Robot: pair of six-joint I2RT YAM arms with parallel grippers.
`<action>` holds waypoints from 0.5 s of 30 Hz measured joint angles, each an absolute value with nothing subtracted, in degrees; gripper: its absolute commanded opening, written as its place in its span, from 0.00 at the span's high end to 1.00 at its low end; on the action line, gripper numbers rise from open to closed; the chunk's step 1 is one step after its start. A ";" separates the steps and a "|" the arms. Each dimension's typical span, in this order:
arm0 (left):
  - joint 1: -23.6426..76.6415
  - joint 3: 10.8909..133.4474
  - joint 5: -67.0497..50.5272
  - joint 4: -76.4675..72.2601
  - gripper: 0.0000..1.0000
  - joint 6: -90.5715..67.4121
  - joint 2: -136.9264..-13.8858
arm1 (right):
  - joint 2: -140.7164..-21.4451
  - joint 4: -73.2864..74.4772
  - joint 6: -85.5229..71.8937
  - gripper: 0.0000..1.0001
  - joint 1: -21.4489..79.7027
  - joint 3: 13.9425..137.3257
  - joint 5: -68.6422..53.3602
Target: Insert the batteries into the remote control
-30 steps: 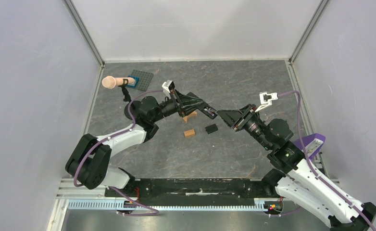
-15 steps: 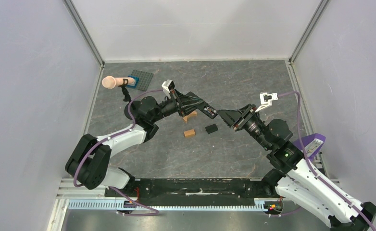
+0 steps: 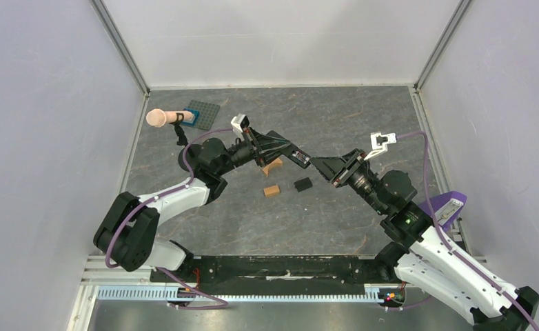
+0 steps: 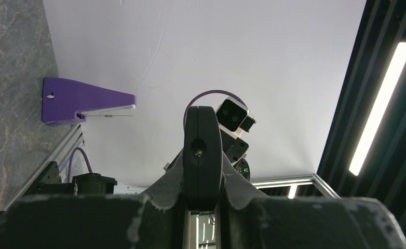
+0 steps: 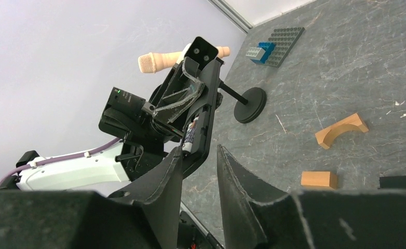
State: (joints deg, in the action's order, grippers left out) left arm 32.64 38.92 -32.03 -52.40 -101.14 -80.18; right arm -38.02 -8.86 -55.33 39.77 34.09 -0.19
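My left gripper (image 3: 272, 148) is shut on the remote control (image 3: 286, 153), a slim black bar held in the air and pointing right. In the left wrist view the remote (image 4: 201, 148) shows end-on between the pads. In the right wrist view the remote (image 5: 203, 98) shows its open compartment with one battery (image 5: 190, 136) in it. My right gripper (image 3: 317, 164) is open and empty, with its left fingertip (image 5: 176, 155) right at the remote's near end. No loose battery shows.
A short black piece (image 3: 302, 184), an orange block (image 3: 272, 190) and an orange arch (image 3: 273, 166) lie under the grippers. A microphone on a stand (image 3: 162, 118) and a grey plate with a blue brick (image 3: 202, 111) are at the back left. A purple holder (image 3: 446, 205) is at the right.
My right gripper has edged a little left, closer to the remote's end. The left gripper and the remote have barely moved.
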 measured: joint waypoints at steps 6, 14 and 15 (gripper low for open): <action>32.67 38.92 -31.94 -52.38 0.98 -101.03 -80.18 | -38.61 -9.58 -56.03 0.74 39.77 33.98 -0.23; 32.71 40.36 -31.94 -50.81 0.98 -96.53 -80.18 | -39.24 -8.93 -57.47 0.81 39.72 34.00 0.05; 32.71 40.62 -31.90 -50.50 0.98 -95.61 -80.18 | -39.35 -8.80 -57.52 0.82 39.66 34.02 0.12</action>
State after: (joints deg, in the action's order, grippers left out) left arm 32.71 40.62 -31.90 -50.50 -95.61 -80.18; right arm -39.35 -8.80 -57.52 39.66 34.02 0.12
